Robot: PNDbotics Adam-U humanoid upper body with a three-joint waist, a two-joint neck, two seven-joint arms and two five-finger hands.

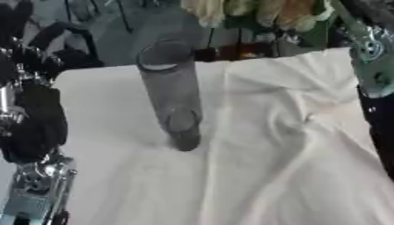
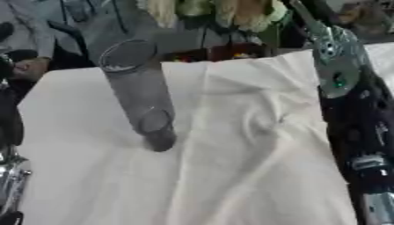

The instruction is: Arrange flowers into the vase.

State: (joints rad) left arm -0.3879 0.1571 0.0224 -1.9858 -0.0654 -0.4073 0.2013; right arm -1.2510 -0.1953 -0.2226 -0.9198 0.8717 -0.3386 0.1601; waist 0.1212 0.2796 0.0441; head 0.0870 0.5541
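Just 1 vase (image 1: 171,94) on the cloth (image 1: 292,154), flowers (image 2: 223,13) above.

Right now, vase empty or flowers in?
Empty: the vase stands upright on the white cloth, no stems inside; the flowers are above.

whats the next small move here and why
Probably bring the flowers up and toward the vase mouth. The vase stands empty on the white cloth, while the yellowish blooms sit at the far edge, beside the right arm, well beyond and right of the opening.
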